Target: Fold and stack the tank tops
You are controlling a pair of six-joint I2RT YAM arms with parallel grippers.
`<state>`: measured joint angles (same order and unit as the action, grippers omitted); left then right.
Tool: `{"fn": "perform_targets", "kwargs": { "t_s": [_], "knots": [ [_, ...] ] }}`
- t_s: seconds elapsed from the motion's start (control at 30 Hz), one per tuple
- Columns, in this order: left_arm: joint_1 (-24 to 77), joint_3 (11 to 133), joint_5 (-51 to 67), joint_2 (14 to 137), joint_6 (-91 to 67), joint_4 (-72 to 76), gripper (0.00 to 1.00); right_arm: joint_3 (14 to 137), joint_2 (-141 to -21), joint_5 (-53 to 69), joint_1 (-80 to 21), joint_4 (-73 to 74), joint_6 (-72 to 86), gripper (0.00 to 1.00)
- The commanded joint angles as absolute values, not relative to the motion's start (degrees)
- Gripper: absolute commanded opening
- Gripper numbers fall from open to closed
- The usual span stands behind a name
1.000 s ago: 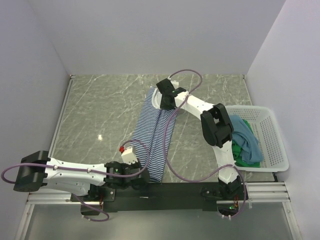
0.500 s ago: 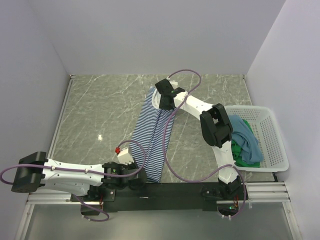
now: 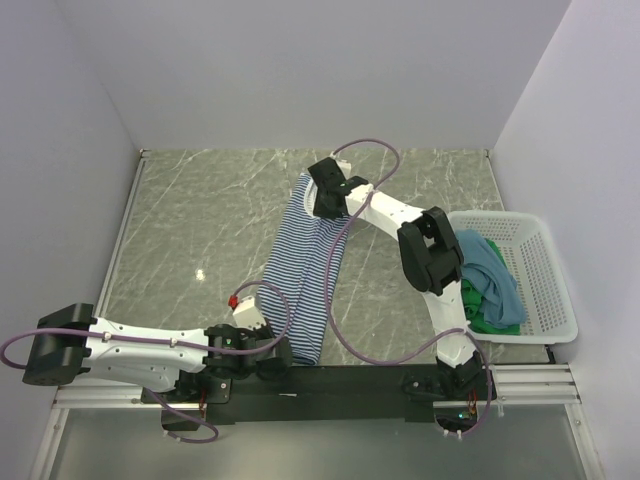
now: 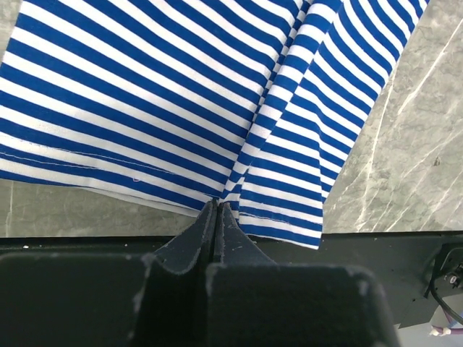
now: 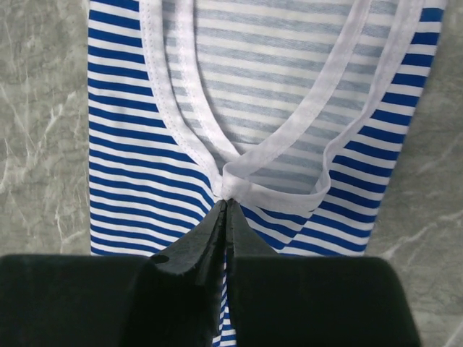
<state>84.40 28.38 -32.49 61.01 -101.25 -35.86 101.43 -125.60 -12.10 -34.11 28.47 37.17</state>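
Observation:
The navy-and-white striped tank top lies as a long, narrow folded band on the marble table, its white neckline at the far end. My right gripper is shut on the white neckline binding, pinching it at the fingertips. My left gripper is shut on the bottom hem at the near end, where a crease runs up the cloth from the tips. The teal-blue tank top and the bright green one lie bunched in the basket.
A white mesh basket stands at the right edge of the table. Grey walls close off the back and both sides. The black mounting rail runs along the near edge, just below the hem.
Both grippers have shifted slightly left with the striped top still held between them; its near end moved a little left too.

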Motion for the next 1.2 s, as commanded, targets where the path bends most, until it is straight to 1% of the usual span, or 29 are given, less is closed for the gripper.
{"fn": "perform_targets", "kwargs": {
  "t_s": [0.0, 0.03, 0.1, 0.13, 0.2, 0.23, 0.27, 0.3, 0.33, 0.4, 0.43, 0.5, 0.53, 0.63, 0.7, 0.87, 0.9, 0.93, 1.0, 1.03, 1.17],
  "knots": [
    [84.29, 28.13, -32.87, 61.0, -101.6, -37.71, 0.01, 103.89, -126.65, -11.78, -34.36, 24.17, 36.47, 0.09],
    [84.37, 28.13, -32.87, 61.17, -101.6, -37.71, 0.01, 103.36, -126.65, -11.6, -34.45, 23.47, 36.39, 0.11],
    [84.29, 28.21, -32.87, 61.35, -101.6, -37.88, 0.01, 102.75, -126.48, -11.34, -34.63, 22.33, 36.21, 0.12],
    [84.29, 28.21, -32.78, 61.43, -101.6, -37.88, 0.01, 102.14, -126.39, -11.16, -34.72, 21.28, 36.12, 0.15],
    [84.29, 28.13, -32.87, 61.44, -101.51, -37.79, 0.01, 102.13, -126.47, -10.99, -34.72, 21.09, 36.04, 0.18],
    [84.29, 28.21, -32.87, 61.52, -101.51, -37.79, 0.01, 102.65, -126.82, -10.9, -34.72, 21.09, 35.95, 0.21],
    [84.29, 28.3, -32.96, 61.61, -101.51, -37.97, 0.02, 102.66, -126.91, -10.9, -34.72, 21.27, 35.86, 0.23],
    [84.29, 28.39, -32.96, 61.52, -101.51, -38.06, 0.05, 102.48, -126.74, -10.99, -34.72, 21.1, 35.86, 0.25],
    [84.37, 28.48, -33.05, 61.52, -101.51, -38.23, 0.13, 102.22, -126.39, -10.99, -34.72, 20.83, 35.77, 0.3],
    [84.37, 28.91, -33.4, 61.35, -101.6, -39.11, 0.19, 101.6, -125.77, -10.64, -34.8, 19.69, 35.42, 0.34],
    [84.29, 29.09, -33.49, 60.91, -101.6, -39.46, 0.27, 101.17, -124.99, -10.81, -34.8, 19.51, 35.33, 0.37],
    [84.29, 29.88, -34.27, 60.12, -101.6, -40.77, 0.33, 100.29, -124.11, -10.9, -34.8, 18.81, 35.07, 0.38],
    [84.29, 30.58, -34.97, 59.86, -101.6, -41.39, 0.38, 99.85, -122.8, -11.16, -34.8, 18.55, 35.16, 0.38],
    [84.29, 31.55, -35.94, 58.54, -101.51, -43.5, 0.41, 96.95, -119.46, -12.13, -34.63, 17.76, 35.77, 0.38],
    [84.2, 32.6, -37.08, 57.57, -101.6, -44.82, 0.41, 94.93, -117.61, -12.3, -34.72, 16.44, 36.3, 0.38],
    [83.33, 34.89, -38.76, 56.25, -98.37, -46.67, 0.34, 88.51, -112.68, -10.9, -34.37, 14.24, 37.26, 0.37],
    [82.89, 35.15, -38.67, 56.16, -97.65, -46.58, 0.32, 87.98, -112.24, -10.38, -34.37, 13.89, 37.44, 0.36],
    [82.45, 35.42, -38.67, 56.51, -97.21, -46.84, 0.26, 86.24, -111.11, -9.68, -34.45, 13.19, 37.62, 0.36],
    [81.22, 36.21, -38.85, 56.95, -94.32, -45.89, 0.2, 84.21, -110.39, -7.22, -34.45, 11.78, 38.05, 0.36],
    [80.69, 36.38, -38.76, 57.3, -92.83, -45.1, 0.15, 82.81, -110.3, -5.12, -34.37, 10.99, 38.4, 0.34],
    [79.1, 37.18, -37.36, 57.48, -81.42, -36.85, 0.09, 80.6, -111.97, -3.16, -34.37, 10.37, 39.81, 0.32]
  ]
}}
